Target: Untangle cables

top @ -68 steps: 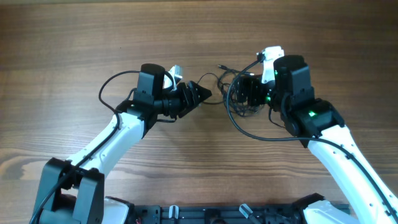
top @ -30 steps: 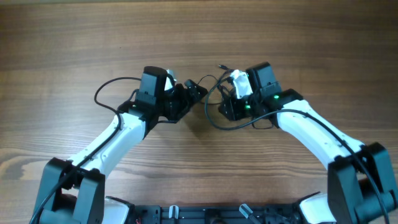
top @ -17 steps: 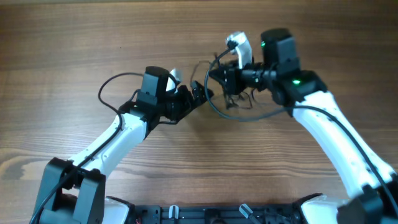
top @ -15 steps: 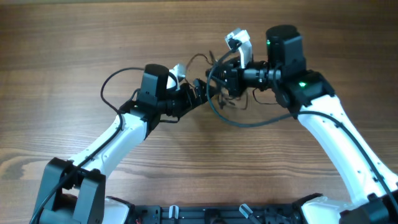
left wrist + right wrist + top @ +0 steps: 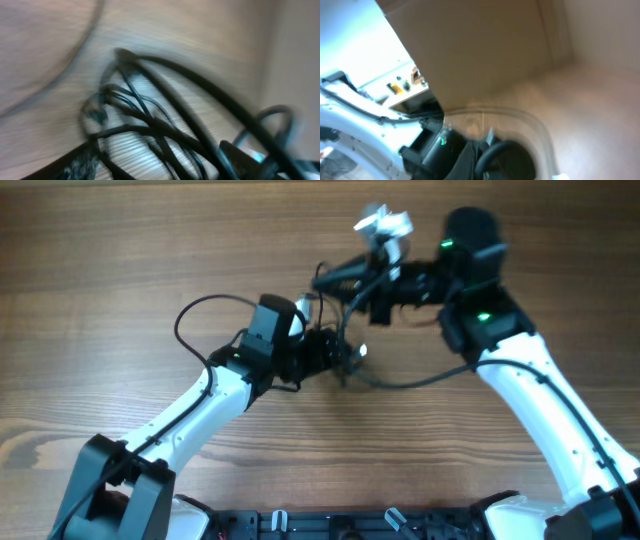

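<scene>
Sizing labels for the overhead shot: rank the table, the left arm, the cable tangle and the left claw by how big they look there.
1. table
2. left arm
3. cable tangle and left claw: about alike; they are blurred and overlapping, so I won't rank them.

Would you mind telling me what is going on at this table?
Two robot arms are working on a tangle of thin black cables over the wooden table. The left gripper sits low at the knot; the right gripper is farther across the table, with strands running between them. The left wrist view, blurred, shows the strands crossed over one another. Whether either gripper is clamped cannot be told.
</scene>
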Controlling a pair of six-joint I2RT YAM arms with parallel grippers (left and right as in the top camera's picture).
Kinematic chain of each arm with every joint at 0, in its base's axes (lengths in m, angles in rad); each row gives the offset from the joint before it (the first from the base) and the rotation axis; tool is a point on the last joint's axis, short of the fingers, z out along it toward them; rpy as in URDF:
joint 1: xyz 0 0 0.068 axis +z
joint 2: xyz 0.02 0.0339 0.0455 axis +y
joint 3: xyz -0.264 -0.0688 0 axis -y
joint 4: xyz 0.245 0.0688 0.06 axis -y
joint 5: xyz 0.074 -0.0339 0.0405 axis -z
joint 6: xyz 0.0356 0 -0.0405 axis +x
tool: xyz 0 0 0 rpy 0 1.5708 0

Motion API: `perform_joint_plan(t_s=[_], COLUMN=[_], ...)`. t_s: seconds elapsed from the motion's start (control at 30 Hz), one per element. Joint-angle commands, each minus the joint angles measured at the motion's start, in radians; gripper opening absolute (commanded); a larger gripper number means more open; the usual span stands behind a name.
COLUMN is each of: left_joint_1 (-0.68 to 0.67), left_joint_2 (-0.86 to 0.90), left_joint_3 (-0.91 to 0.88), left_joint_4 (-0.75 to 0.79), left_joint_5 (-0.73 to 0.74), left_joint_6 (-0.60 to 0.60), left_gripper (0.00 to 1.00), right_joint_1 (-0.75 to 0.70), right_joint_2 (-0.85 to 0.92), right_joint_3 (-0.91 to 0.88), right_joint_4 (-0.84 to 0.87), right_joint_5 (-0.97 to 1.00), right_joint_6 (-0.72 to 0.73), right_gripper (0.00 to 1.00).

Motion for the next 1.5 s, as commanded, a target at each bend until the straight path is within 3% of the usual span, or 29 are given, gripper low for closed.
perform_joint_plan(t_s=[0.0, 0.1, 0.2, 0.4, 0.63, 0.73, 0.77, 0.8, 0.83, 0.9, 0.93, 1.17, 1.27, 1.3, 1.47], left_joint_1=[0.012, 0.063, 0.150, 0.386, 0.548, 0.547, 0.536, 0.527, 0.514, 0.486, 0.474, 0.468, 0.497, 0.512, 0.539], left_joint_2=[0.007, 0.007, 0.007, 0.007, 0.007, 0.007, 0.007, 0.007, 0.007, 0.007, 0.007, -0.029, -0.072, -0.092, -0.135], left_joint_3=[-0.013, -0.013, -0.014, -0.013, -0.013, -0.013, -0.013, -0.013, -0.013, -0.013, -0.013, -0.007, -0.003, -0.003, -0.003], left_joint_4=[-0.247, -0.383, -0.449, -0.494, -0.475, -0.353, -0.289, -0.254, -0.226, -0.203, -0.195, -0.051, 0.020, 0.039, -0.090], left_joint_5=[-0.399, -0.503, -0.536, -0.519, -0.372, -0.151, -0.023, 0.058, 0.133, 0.182, 0.182, 0.198, 0.197, 0.193, -0.010], left_joint_6=[0.019, 0.016, -0.018, -0.089, -0.072, 0.116, 0.234, 0.319, 0.397, 0.444, 0.444, 0.406, 0.344, 0.311, 0.044], left_gripper=[0.75, 0.75, 0.76, 0.86, 0.87, 0.85, 0.85, 0.86, 0.87, 0.91, 0.93, 0.86, 0.92, 1.00, 1.00], right_joint_1=[-0.135, -0.220, -0.304, -0.466, -0.543, -0.510, -0.492, -0.477, -0.457, -0.423, -0.413, -0.301, -0.247, -0.230, -0.158], right_joint_2=[-0.052, -0.053, -0.052, -0.052, -0.052, -0.052, -0.052, -0.052, -0.052, -0.051, -0.051, -0.051, -0.050, -0.049, -0.047], right_joint_3=[0.028, 0.028, 0.028, 0.028, 0.028, 0.027, 0.027, 0.027, 0.027, 0.027, 0.027, 0.019, -0.018, -0.034, -0.114], right_joint_4=[0.285, 0.396, 0.385, 0.162, -0.179, -0.379, -0.458, -0.517, -0.581, -0.650, -0.664, -0.755, -0.766, -0.765, -0.757], right_joint_5=[-0.128, -0.141, -0.131, 0.043, 0.292, 0.476, 0.577, 0.658, 0.738, 0.791, 0.790, 0.775, 0.775, 0.775, 0.774], right_joint_6=[0.342, 0.430, 0.405, 0.268, 0.112, 0.065, 0.069, 0.070, 0.070, 0.067, 0.066, -0.010, -0.055, -0.079, -0.084], right_gripper=[0.04, 0.05, 0.04, 0.05, 0.05, 0.07, 0.11, 0.25, 0.43, 0.87, 0.99, 1.00, 1.00, 1.00, 1.00])
